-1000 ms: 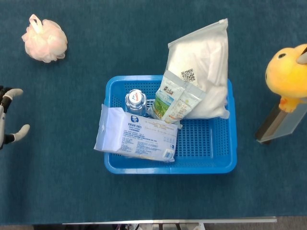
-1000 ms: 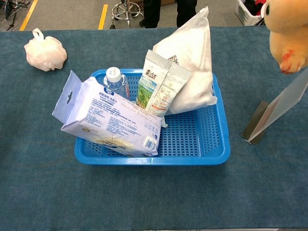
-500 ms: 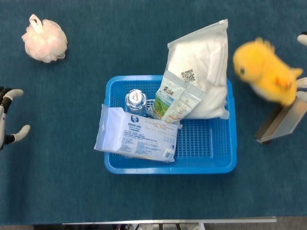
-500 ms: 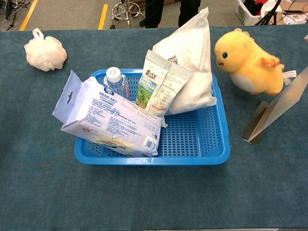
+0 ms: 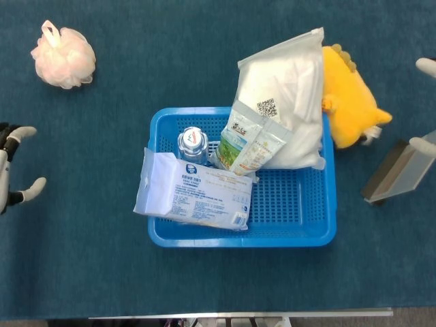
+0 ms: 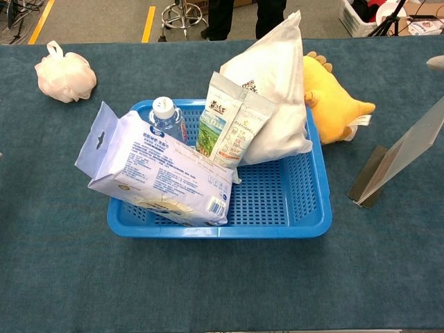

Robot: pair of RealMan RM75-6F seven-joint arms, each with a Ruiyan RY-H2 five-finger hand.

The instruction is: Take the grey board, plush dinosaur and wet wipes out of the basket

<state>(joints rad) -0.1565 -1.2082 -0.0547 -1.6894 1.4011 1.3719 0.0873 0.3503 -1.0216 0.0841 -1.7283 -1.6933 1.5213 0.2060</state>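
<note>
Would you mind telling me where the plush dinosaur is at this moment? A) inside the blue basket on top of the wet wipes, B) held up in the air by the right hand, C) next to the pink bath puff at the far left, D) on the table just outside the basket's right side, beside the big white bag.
D: the plush dinosaur lies on the table against the blue basket and the white bag, with no hand on it.

The left hand (image 5: 12, 167) is seen at the left edge of the head view, fingers spread and holding nothing; of the right hand (image 5: 426, 66) only two pale fingertips are shown.
</note>
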